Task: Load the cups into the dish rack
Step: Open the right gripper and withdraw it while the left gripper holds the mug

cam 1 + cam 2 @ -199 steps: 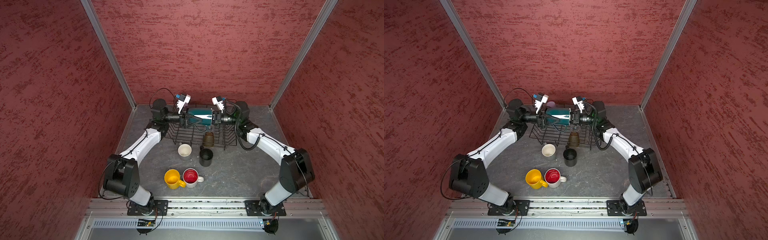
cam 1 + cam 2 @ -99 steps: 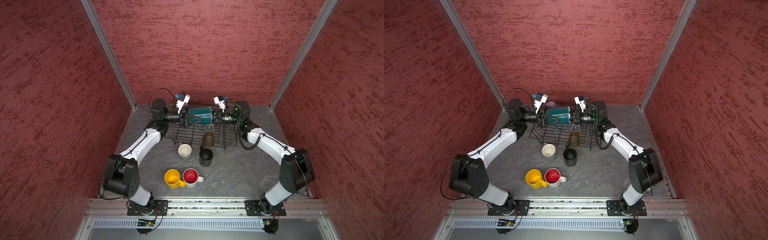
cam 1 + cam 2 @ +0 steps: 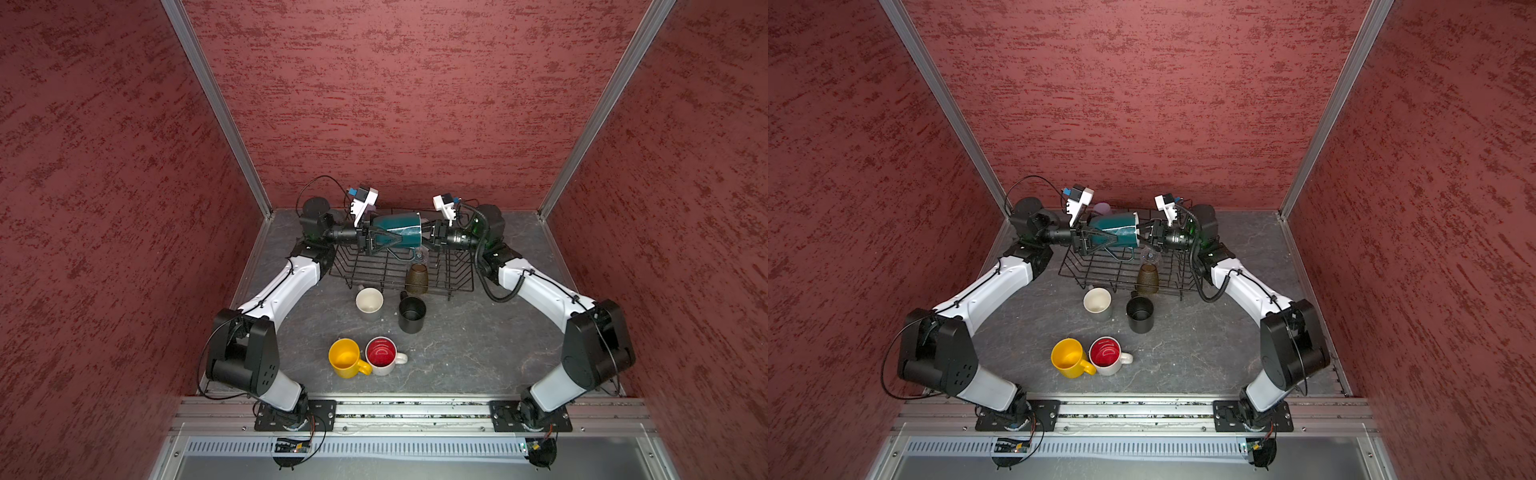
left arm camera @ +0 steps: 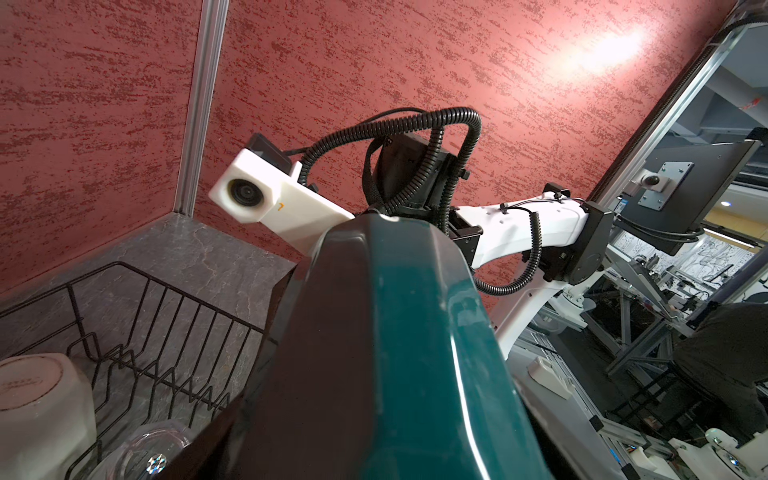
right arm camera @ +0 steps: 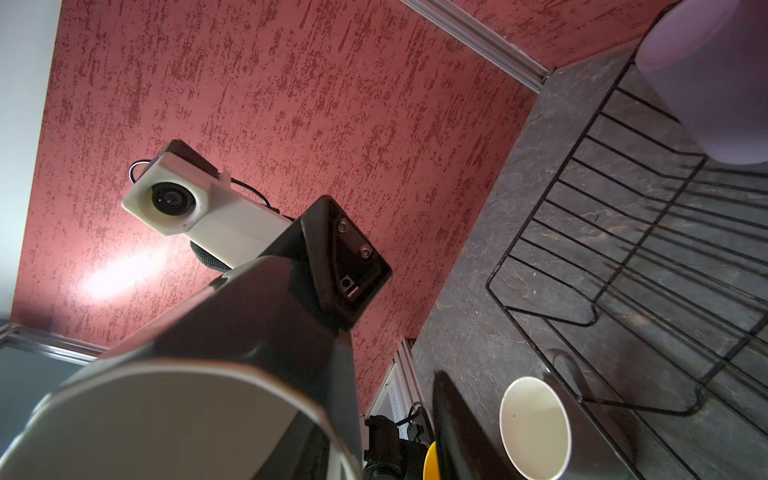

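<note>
Nearest you, the yellow mug (image 3: 345,357) and the red-lined white mug (image 3: 381,353) sit side by side on the counter (image 3: 457,353). Beyond them, the grey mug (image 3: 369,300) and black mug (image 3: 411,312) stand just before the dish rack (image 3: 457,286). An amber glass (image 3: 417,278) sits upended inside it. Above the rack, your left tool (image 3: 392,237) pinches the dark teal cup (image 3: 405,232), lying sideways. Your right tool (image 3: 428,237) stands spread at its rim. The lavender cup (image 3: 1102,208) sits at the rack's far corner.
</note>
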Robot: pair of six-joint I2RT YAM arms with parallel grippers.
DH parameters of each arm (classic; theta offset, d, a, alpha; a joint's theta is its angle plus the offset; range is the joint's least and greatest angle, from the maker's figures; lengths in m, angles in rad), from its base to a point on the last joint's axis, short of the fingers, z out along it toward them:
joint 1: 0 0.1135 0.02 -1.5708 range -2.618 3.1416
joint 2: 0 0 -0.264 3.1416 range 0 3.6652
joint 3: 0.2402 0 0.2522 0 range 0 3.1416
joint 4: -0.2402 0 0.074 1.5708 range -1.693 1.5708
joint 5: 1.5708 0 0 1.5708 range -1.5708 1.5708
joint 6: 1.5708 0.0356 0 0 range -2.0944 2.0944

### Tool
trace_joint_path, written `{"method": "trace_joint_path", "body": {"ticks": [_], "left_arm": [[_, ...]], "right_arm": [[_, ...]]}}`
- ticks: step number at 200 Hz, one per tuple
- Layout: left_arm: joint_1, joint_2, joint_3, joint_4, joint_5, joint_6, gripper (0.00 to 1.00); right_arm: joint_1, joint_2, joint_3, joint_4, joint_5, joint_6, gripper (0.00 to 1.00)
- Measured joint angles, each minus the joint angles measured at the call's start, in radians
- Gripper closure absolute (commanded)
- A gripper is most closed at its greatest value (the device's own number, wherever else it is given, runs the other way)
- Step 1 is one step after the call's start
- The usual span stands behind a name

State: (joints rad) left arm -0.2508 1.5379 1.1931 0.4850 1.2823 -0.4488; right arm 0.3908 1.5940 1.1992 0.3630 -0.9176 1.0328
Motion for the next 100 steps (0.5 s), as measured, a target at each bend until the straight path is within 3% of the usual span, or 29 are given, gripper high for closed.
{"method": "trace_joint_path", "body": {"ticks": [65,100], "left_arm": [[0.01,0.0,0.036,-0.114,-0.029,0.041,1.0],[0.017,0.002,0.106,-0.265,-0.071,0.096,1.0]], "right_arm": [[-0.043,-0.032,-0.045,-0.028,0.067,-0.016,0.53],[-0.07,-0.067,-0.071,-0.08,0.108,-0.043,0.52]]}}
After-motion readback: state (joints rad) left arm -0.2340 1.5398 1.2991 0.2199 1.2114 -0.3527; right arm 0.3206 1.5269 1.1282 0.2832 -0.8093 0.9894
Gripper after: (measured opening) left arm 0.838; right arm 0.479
